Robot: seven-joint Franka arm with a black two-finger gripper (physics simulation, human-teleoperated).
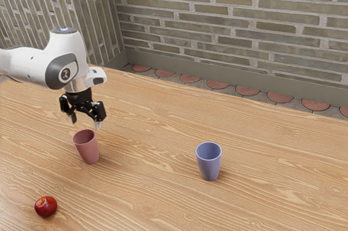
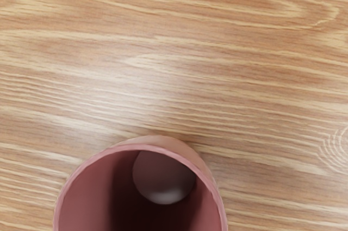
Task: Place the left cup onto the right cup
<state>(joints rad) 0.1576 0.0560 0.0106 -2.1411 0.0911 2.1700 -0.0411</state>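
Observation:
A pink cup (image 1: pixel 86 145) stands upright on the wooden table (image 1: pixel 163 106) toward the exterior view's left. A blue-grey cup (image 1: pixel 209 160) stands upright to its right, well apart from it. My gripper (image 1: pixel 85 122) hangs just above the pink cup's rim, fingers spread open with nothing between them. In the wrist view I look straight down into the pink cup (image 2: pixel 98 198), directly under my hand, with its pale bottom visible inside.
A red apple (image 1: pixel 45 206) lies near the table's front edge, left of and in front of the pink cup. A brick wall (image 1: pixel 228 19) runs behind the table. Bare wood lies between the two cups.

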